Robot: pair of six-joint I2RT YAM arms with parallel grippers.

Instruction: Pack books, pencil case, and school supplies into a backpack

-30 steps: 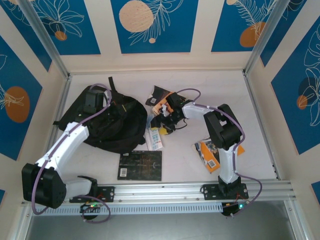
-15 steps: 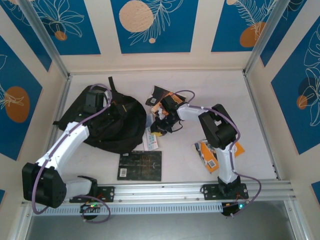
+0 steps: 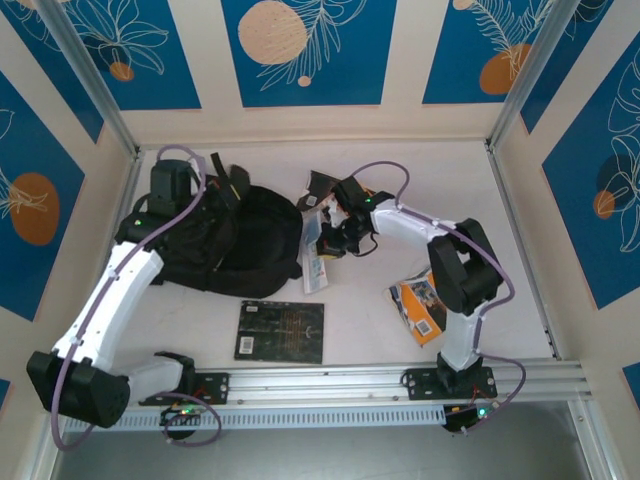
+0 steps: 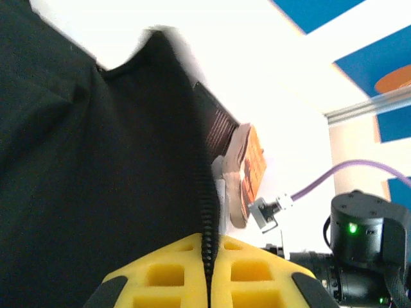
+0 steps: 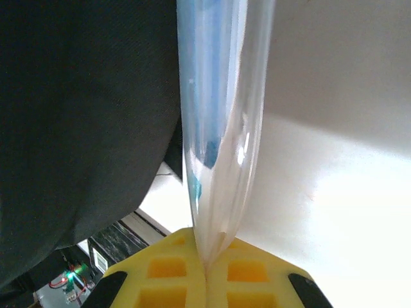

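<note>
Packet first: the clear blue-printed packet (image 5: 218, 128) is clamped near the middle of one long edge between the yellow pads (image 5: 164, 273) of the right tool (image 5: 205, 264), which is clenched hard on it. On the right wrist camera I see it edge-on, running straight away from the pads. The black cloth of the backpack (image 3: 230, 250) is close on one side of it and the pale table (image 3: 370, 300) on the other.

From the top camera the packet hangs lengthwise from far to near, just beside the backpack's right edge.

The left tool (image 4: 207, 273) is clenched too, gripping the backpack by its zip (image 4: 205, 212), whose teeth run up out of the pads. The backpack lies on the left half of the table, its long axis roughly left to right (I cannot tell how wide its mouth stands).

The black book (image 3: 282, 331) lies flat near the front rail, apart from the backpack, long axis left to right. The orange-and-white book (image 3: 412, 300) sits askew by the right arm's base, partly under the arm. The orange-and-black book (image 3: 320, 187) lies beyond the right tool, near the backpack's far right corner; its heading is hard to read.
</note>
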